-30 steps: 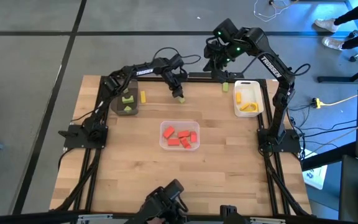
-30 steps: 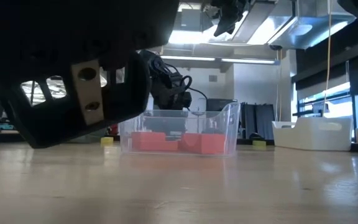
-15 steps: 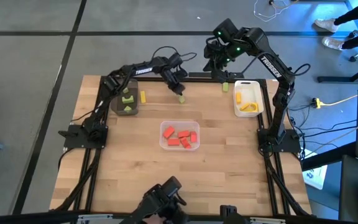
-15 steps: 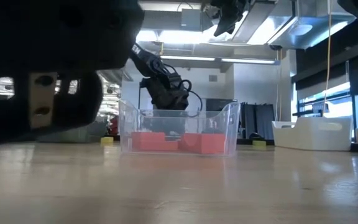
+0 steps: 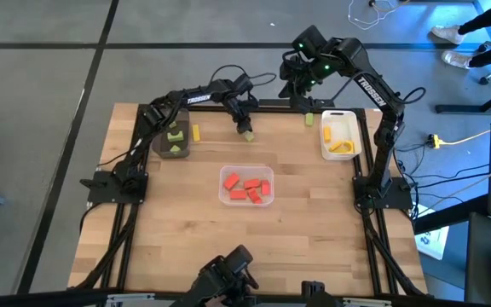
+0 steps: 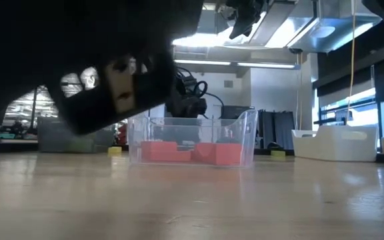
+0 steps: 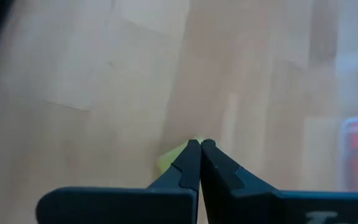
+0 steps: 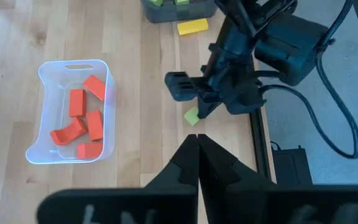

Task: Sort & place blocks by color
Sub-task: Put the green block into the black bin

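While the left pincer (image 5: 246,128) hangs clenched and empty just above a light green block (image 8: 192,116), picking it calls for opening first, then descending.

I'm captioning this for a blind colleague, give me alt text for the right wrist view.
The left gripper hangs shut over a light green block on the wooden table. Beside it, a clear tray holds red blocks; a yellow block lies farther off.

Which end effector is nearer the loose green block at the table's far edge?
Left. The left end effector is right at the green block, its fingers shut. The right end effector hangs farther off, toward the white tray.
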